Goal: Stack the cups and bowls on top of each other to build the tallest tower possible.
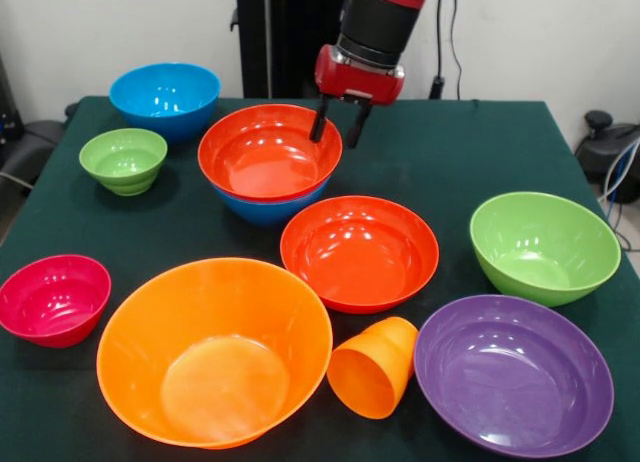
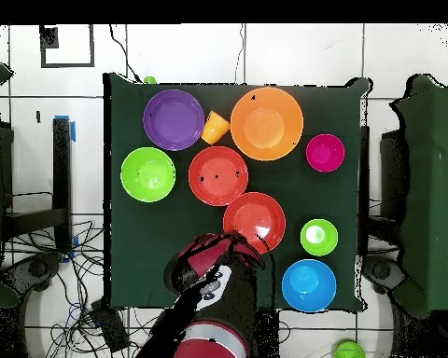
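Observation:
A red-orange bowl [image 1: 268, 152] [image 2: 254, 222] sits nested in a blue bowl [image 1: 265, 207], a two-bowl tower at the table's middle back. My gripper [image 1: 338, 129] hangs open at this pile's far right rim, with the upper bowl's rim between its fingers. Loose around the pile are a second red-orange bowl [image 1: 360, 252] [image 2: 217, 175], a large orange bowl [image 1: 215, 347] [image 2: 266, 122] and a purple bowl [image 1: 513, 372] [image 2: 174, 119]. The small orange cup [image 1: 375, 367] [image 2: 215, 127] lies on its side between the orange and purple bowls.
A large green bowl [image 1: 545, 244] [image 2: 148, 174] stands at the right. A small green bowl [image 1: 124, 159] [image 2: 318, 237], a second blue bowl [image 1: 165, 99] [image 2: 309, 284] and a magenta bowl [image 1: 53, 298] [image 2: 325, 152] stand along the left. The dark green table [image 1: 450, 152] ends close behind them.

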